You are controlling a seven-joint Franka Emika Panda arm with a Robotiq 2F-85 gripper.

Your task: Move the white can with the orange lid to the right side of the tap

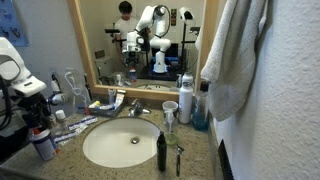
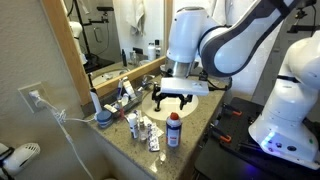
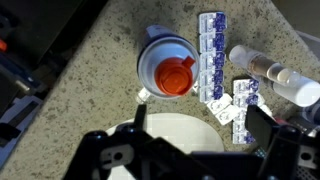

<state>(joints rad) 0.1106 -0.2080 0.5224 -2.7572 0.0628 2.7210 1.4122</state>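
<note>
The white can with the orange lid stands upright on the speckled counter, seen from above in the wrist view. It also shows in both exterior views, at the counter end beside the basin. My gripper is open and empty, hovering above the counter with the can just beyond its fingertips; it shows in both exterior views. The chrome tap sits behind the oval white basin, away from the can.
Blister packs and small tubes lie next to the can. A slim black bottle, a white cup and a white bottle stand on the basin's far side. A towel hangs there.
</note>
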